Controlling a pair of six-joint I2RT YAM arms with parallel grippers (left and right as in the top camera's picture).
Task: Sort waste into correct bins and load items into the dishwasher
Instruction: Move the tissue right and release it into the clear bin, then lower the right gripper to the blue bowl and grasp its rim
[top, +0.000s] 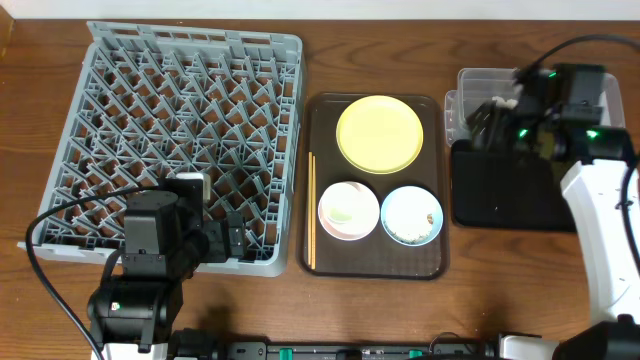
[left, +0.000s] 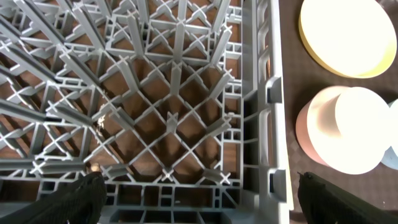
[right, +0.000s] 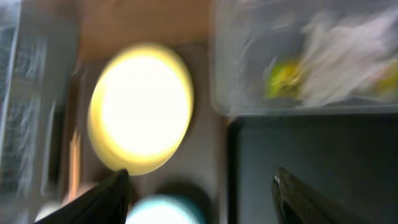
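Note:
The grey dish rack (top: 180, 140) lies at the left. My left gripper (top: 232, 240) hovers open over its near right corner (left: 174, 112), nothing between the fingers (left: 74, 199). On the brown tray sit the yellow plate (top: 380, 133), a pinkish-white bowl (top: 348, 210), a light blue bowl (top: 411, 215) with pale scraps in it, and chopsticks (top: 311, 210). My right gripper (right: 202, 193) is open and empty above the seam between the brown tray and the black tray (right: 311, 162). The clear tub (right: 249, 93) holds a white napkin (right: 348, 56) and a green-yellow wrapper (right: 283, 78).
The brown serving tray (top: 435, 100) sits between the rack and the two bins. The clear tub (top: 470, 85) stands behind the black tray (top: 505, 190) at the right. The right arm's white link (top: 600, 230) runs down the right edge. The right wrist view is blurred.

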